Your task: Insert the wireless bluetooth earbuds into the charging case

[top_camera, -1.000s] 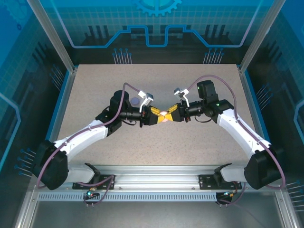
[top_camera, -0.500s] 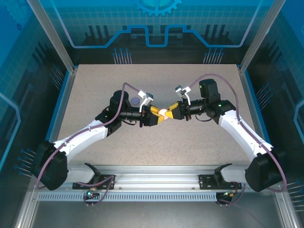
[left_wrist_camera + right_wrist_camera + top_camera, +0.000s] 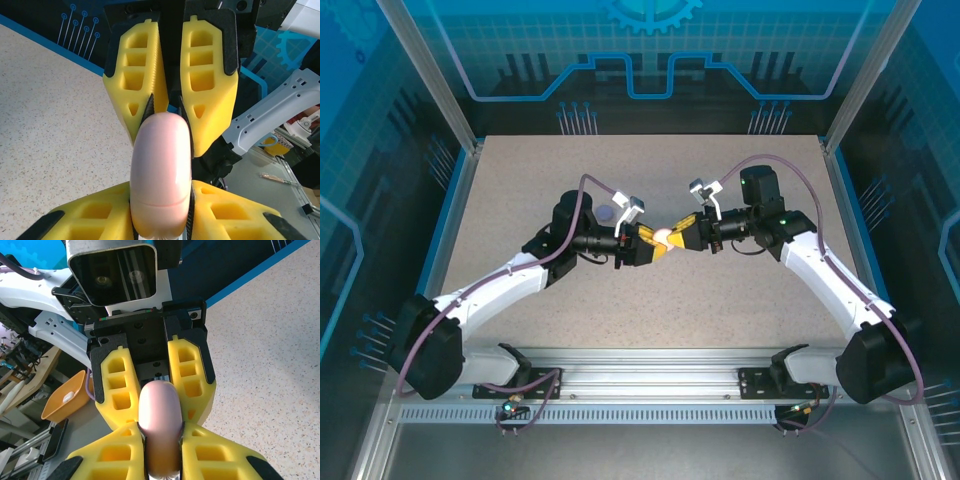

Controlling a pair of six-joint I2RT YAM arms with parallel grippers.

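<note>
Moved: the right arm has barely moved over the last second, and the spot where the two hands meet is about where it was; the left arm has hardly changed.
Left hand: the left hand [image 3: 657,244] is narrow, its yellow fingers clamped on the near end of a pale pink rounded plastic charging case [image 3: 161,170].
Case: it is held in the air above the speckled beige tabletop [image 3: 720,300], gripped from both ends. A thin seam runs round it and it looks closed; whether any earbuds are inside cannot be told.
Right hand: the right hand [image 3: 676,236] is nearly closed, pinching the opposite end of the case, fingertip to fingertip with the left.
Farther back: a small round purple object [image 3: 607,212] lies on the tabletop just behind the left arm's wrist, too small to identify.
Risk: the shell is smooth and curved, so any pull or twist to open it could squirt it out of one grip, likely the left's. Uneven pulling could also drop it on the tabletop.
</note>
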